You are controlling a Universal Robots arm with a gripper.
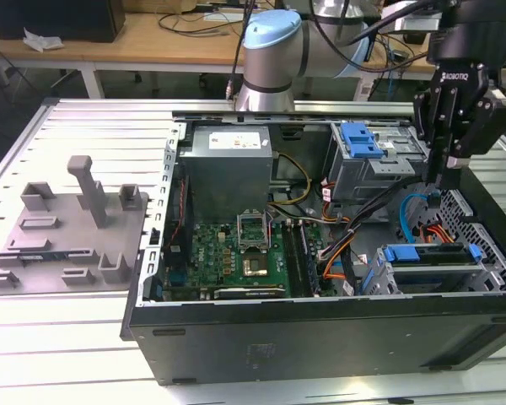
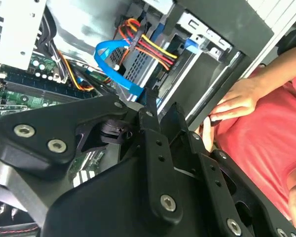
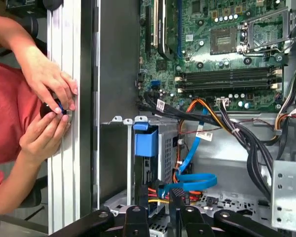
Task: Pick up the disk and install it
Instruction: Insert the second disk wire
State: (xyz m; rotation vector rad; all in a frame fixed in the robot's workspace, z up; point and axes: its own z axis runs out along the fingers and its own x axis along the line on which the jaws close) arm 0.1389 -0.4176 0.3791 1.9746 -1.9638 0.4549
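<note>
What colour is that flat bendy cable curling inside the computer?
The flat cable is bright blue. It shows best in the first wrist view, looping near the drive cage.

Open computer case (image 1: pixel 320 337) lying on a slatted metal table (image 1: pixel 93 126). Green motherboard (image 1: pixel 236 257) inside; grey power supply (image 1: pixel 228 164) on its far side. Grey moulded fixture tray (image 1: pixel 63 228) at the exterior view's left. Blue ribbon cable (image 3: pixel 192 180) beside orange-red wires (image 2: pixel 148 47).
</note>
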